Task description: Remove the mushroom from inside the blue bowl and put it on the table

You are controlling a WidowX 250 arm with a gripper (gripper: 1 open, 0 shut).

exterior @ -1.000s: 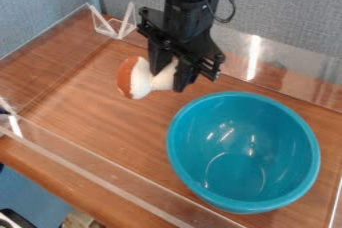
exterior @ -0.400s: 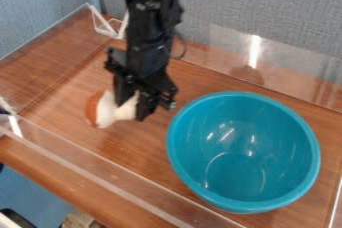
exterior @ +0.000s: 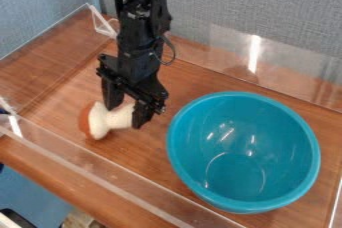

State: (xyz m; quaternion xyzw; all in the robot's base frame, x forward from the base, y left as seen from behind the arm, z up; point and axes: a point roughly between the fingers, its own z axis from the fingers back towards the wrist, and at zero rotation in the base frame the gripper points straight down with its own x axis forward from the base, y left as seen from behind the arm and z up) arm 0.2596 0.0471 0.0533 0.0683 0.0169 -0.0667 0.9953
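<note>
Glossy teal-blue plastic bowl [exterior: 245, 151] sits empty. Small toy mushroom, orange-brown cap, cream stem [exterior: 106, 121], lies on the reddish-brown wood-grain table [exterior: 54, 72], left of the bowl. My black gripper [exterior: 130, 112] is over its stem, jaws spread, mushroom apparently released. Placing step; next: lift straight up, clear.

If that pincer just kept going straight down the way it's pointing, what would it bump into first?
Most likely the mushroom, which lies right under the pincer, between or just below its fingers. The wooden table comes directly beneath that. Whether the fingers already touch the mushroom is hard to tell from this angle.
</note>
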